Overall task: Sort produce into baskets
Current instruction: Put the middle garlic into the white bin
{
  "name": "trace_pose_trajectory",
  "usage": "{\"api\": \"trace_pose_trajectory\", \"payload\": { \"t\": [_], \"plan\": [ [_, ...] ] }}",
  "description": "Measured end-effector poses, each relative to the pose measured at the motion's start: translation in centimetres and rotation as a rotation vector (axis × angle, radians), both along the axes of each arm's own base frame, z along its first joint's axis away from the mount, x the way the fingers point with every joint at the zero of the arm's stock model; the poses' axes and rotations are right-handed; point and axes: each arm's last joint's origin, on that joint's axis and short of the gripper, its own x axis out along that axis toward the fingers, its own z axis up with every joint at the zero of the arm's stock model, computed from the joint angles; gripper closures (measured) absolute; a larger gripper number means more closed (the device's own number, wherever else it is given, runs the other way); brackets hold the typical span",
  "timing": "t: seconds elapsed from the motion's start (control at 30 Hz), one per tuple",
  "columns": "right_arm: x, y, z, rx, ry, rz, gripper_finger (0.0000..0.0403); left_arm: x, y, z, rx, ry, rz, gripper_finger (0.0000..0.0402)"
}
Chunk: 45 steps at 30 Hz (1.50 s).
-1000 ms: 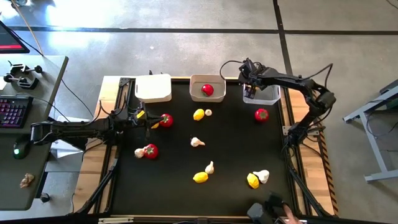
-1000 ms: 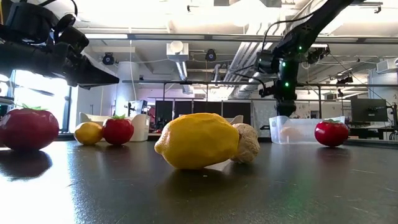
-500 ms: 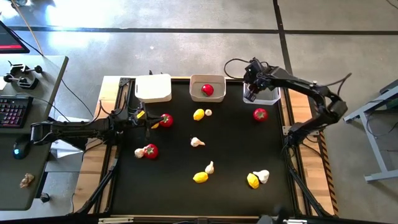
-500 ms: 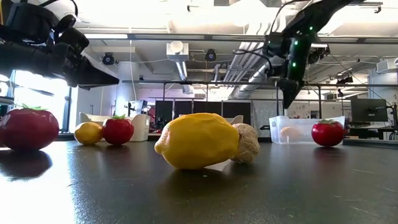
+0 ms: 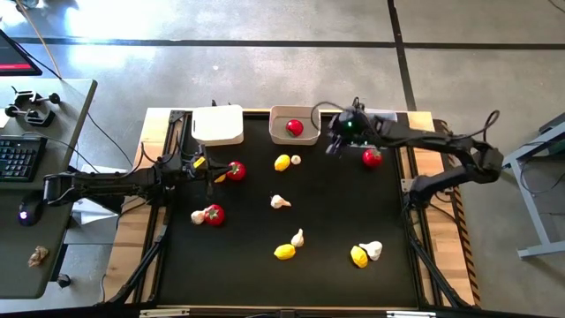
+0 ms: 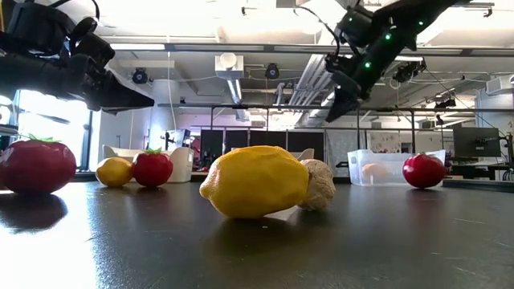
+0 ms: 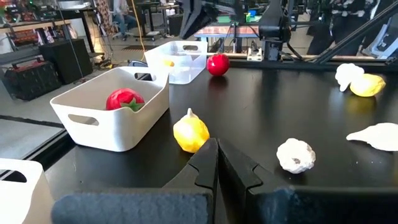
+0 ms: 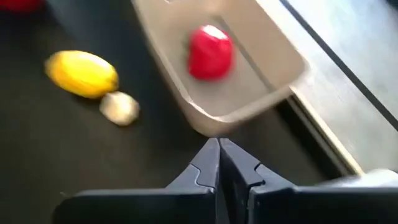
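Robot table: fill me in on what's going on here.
Two arms are sorting toy produce into baskets. The right gripper, shut and empty, hangs between the middle basket, which holds one tomato, and the clear basket. The left gripper, shut, sits beside another tomato. Lemons, garlic and tomatoes lie unsorted on the mat.

Keyboard [image 5: 19, 157], mouse [image 5: 26, 213] on grey desk [image 5: 40, 265] left of table.

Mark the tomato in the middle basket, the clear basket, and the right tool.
Tomato [image 5: 295, 127]: high view, middle of its red body.
Clear basket [image 6: 393, 166]: low view, front wall.
Right tool [image 8: 219, 163]: right wrist view, between the shut fingertips.
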Motion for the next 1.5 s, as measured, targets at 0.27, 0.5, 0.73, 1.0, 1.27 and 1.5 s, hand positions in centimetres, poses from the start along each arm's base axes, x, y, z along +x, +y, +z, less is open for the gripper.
{"api": "trace_pose_trajectory", "payload": {
  "t": [0.27,0.5,0.73,1.0,1.27,1.5],
  "plan": [
    [2.0,3.7,-1.9,-0.099,-0.333,0.115,0.0402,0.0,0.0,-0.1,-0.041,-0.005,0.006,0.0401],
    [2.7,5.4,-1.6,-0.096,-0.440,0.141,0.0403,-0.1,0.0,-0.5,-0.064,0.042,0.008,0.0401],
    [3.1,7.0,-1.4,-0.105,-0.451,0.137,0.0403,-0.1,0.0,-0.6,-0.065,0.049,0.007,0.0401],
    [3.4,8.4,-1.2,-0.089,-0.487,0.114,0.0403,-0.1,0.0,-0.4,-0.044,0.037,0.004,0.0402],
    [3.5,9.2,-1.3,-0.061,-0.497,0.120,0.0403,0.0,0.0,0.0,-0.010,-0.003,0.001,0.0401],
    [3.6,9.4,-1.2,-0.078,-0.495,0.137,0.0403,0.0,0.0,0.0,-0.022,0.000,0.003,0.0401]
  ]
}}
